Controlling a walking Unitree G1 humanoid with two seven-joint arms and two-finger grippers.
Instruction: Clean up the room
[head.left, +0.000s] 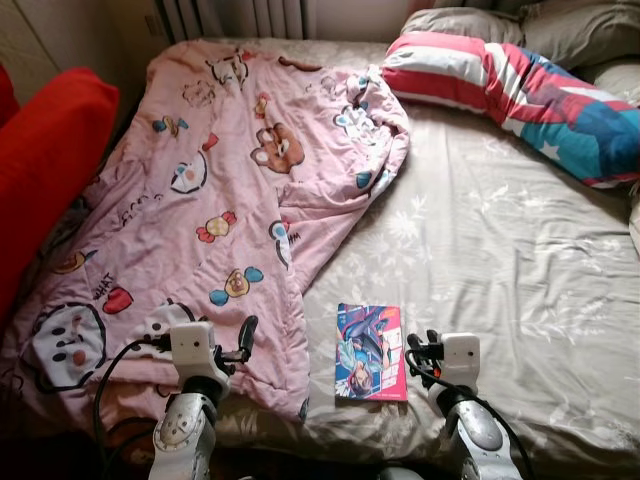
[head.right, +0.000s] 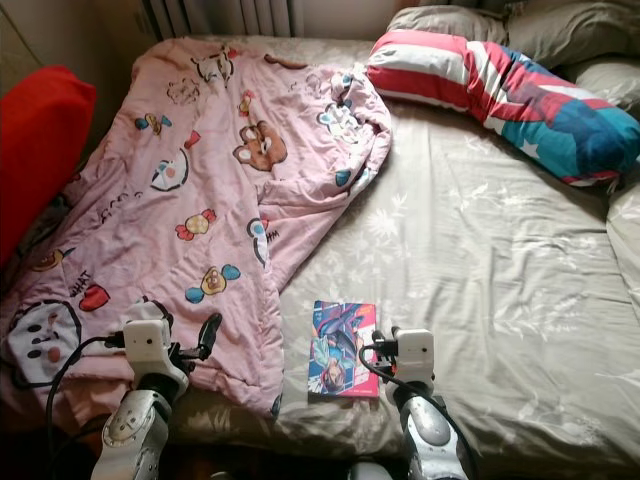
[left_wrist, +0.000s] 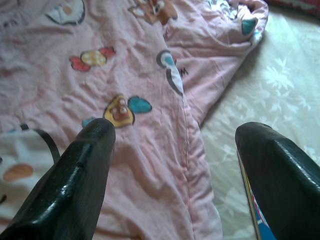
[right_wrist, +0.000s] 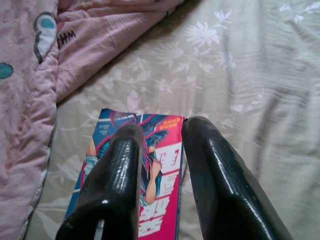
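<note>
The right end effector (head.left: 418, 352) hovers low over the near edge of the bed (head.left: 500, 250), its two black fingers (right_wrist: 120, 170) close together with a narrow gap between them and nothing held. Just beside it, toward the robot's left, lies a book (head.left: 371, 352), flat on the grey sheet with its bright pink-and-blue cover up. Its long axis runs away from the robot, roughly in line with the fingers. In the right wrist view the fingertips sit over the book's far right corner, though contact cannot be confirmed.

The left end effector (head.left: 243, 340) hangs over the pink quilt (head.left: 200, 200), fingers wide apart and empty, the quilt's folded edge between it and the book. The quilt lies rumpled across the bed's left half; a striped pillow (head.left: 520, 90) rests at the far right, and a red cushion (head.left: 45, 170) stands at the left edge.

The right arm is plainly the nearer one to the book, which appears to be the likely next pick. A flat, thin cover on soft bedding may call for the fingers to spread and come in at the right edge.
</note>
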